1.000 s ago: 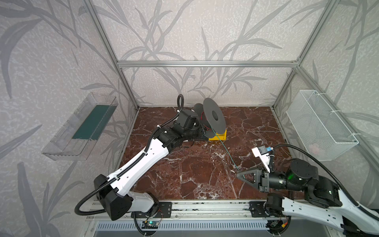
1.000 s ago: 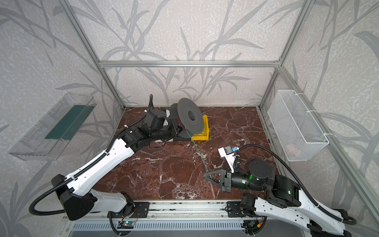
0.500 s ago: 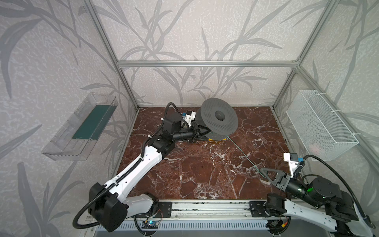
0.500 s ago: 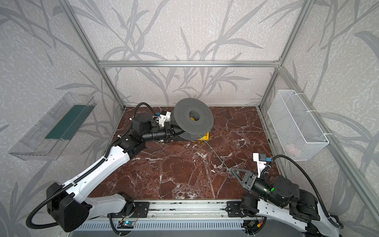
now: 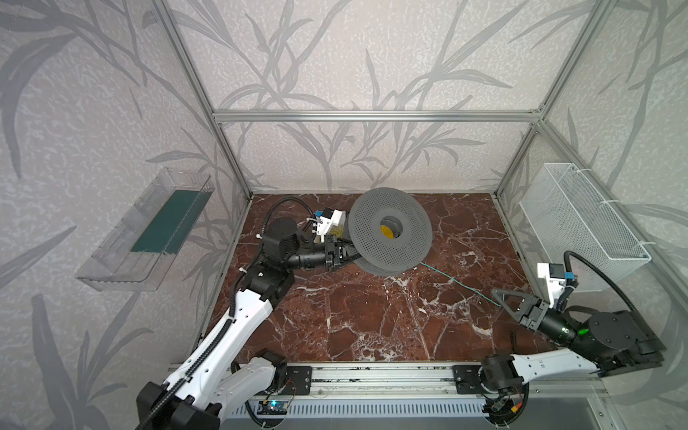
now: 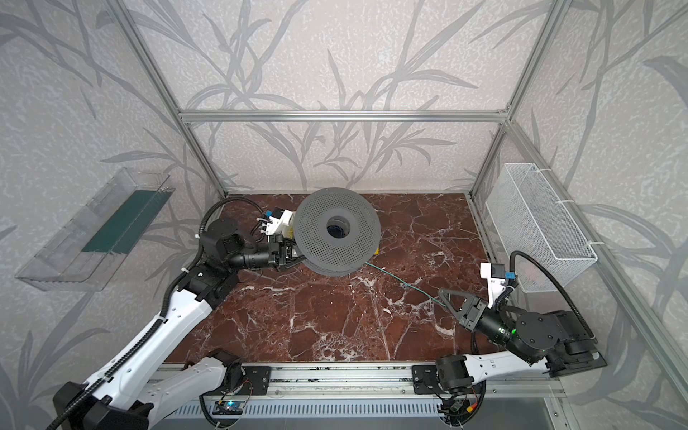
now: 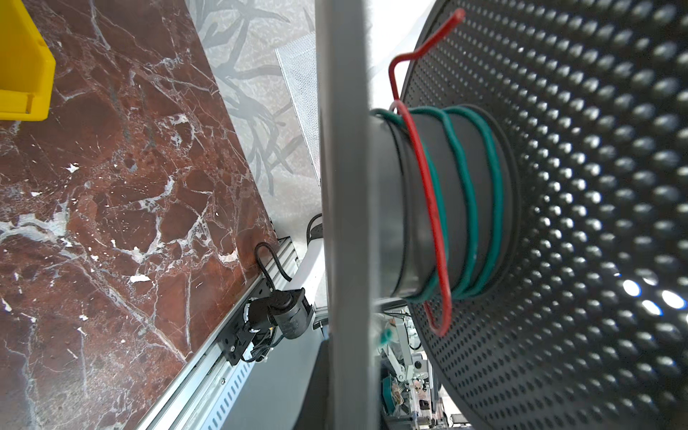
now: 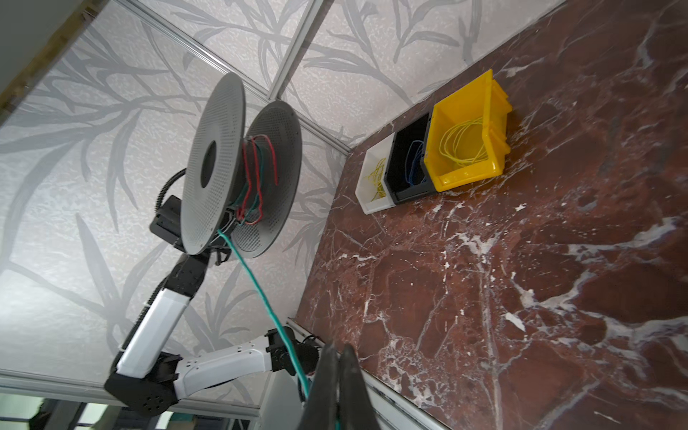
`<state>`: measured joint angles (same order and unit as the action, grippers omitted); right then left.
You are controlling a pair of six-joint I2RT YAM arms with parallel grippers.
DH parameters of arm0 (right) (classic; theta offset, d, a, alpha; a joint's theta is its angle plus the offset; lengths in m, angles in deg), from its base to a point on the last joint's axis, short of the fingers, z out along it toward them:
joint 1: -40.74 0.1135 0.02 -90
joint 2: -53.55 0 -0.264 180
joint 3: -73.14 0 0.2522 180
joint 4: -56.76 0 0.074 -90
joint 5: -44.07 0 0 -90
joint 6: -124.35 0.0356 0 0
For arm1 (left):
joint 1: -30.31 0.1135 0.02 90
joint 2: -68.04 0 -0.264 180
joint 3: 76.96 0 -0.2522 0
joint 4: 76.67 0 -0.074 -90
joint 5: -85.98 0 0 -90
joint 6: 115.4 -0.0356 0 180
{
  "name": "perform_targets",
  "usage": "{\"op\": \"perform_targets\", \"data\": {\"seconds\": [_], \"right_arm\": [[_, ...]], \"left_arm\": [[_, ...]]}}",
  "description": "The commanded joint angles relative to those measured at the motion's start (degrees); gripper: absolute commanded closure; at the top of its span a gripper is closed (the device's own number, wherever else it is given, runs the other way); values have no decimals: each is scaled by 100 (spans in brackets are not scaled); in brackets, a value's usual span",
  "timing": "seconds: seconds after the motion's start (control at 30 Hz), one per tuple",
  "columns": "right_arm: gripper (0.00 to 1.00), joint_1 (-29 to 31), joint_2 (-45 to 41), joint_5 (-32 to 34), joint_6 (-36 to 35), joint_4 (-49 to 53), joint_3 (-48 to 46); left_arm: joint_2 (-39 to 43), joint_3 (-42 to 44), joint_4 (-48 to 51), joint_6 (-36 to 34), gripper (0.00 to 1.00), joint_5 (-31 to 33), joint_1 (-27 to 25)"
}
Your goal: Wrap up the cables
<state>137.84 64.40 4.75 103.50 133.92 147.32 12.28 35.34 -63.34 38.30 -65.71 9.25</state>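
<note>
In both top views my left gripper (image 5: 342, 257) (image 6: 294, 257) is shut on the rim of a grey perforated spool (image 5: 391, 231) (image 6: 337, 231), held above the floor with its face turned up. The left wrist view shows the teal-green cable (image 7: 469, 208) wound a few turns round the hub beside a red wire (image 7: 428, 186). From the spool the cable (image 5: 458, 283) (image 6: 405, 284) (image 8: 257, 286) runs in a straight line to my right gripper (image 5: 497, 295) (image 6: 442, 295) (image 8: 337, 352), which is shut on it near the front right.
A yellow bin (image 8: 469, 137), a black bin (image 8: 411, 163) and a white bin (image 8: 376, 178) with yellow and blue wire coils stand at the back wall behind the spool. A wire basket (image 5: 580, 223) hangs on the right wall, a clear tray (image 5: 149, 231) on the left.
The left arm has turned the spool from edge-on to face-up. The right gripper has pulled away from the middle toward the right, drawing the cable out long and straight.
</note>
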Motion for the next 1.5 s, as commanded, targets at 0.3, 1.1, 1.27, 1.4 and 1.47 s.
{"op": "perform_targets", "data": {"seconds": [0.3,1.1,1.27,1.4,1.47], "right_arm": [[100,8,1661,517,-1013,-59,444],[100,-6663,3976,-7098,-2968,-3199,276],[100,-8036,4733,-8220,-3472,-3201,818],[100,-8225,5604,-8397,-3790,-3236,1490],[100,-8229,6056,-8303,-4102,-2995,2022]], "left_arm": [[233,174,-1264,11,100,-197,243],[701,9,438,-1164,100,-331,175],[832,-174,1776,-2111,100,-293,-109],[494,-815,3946,-3628,100,1061,-1140],[118,-1100,4857,-4123,100,2212,-1843]]}}
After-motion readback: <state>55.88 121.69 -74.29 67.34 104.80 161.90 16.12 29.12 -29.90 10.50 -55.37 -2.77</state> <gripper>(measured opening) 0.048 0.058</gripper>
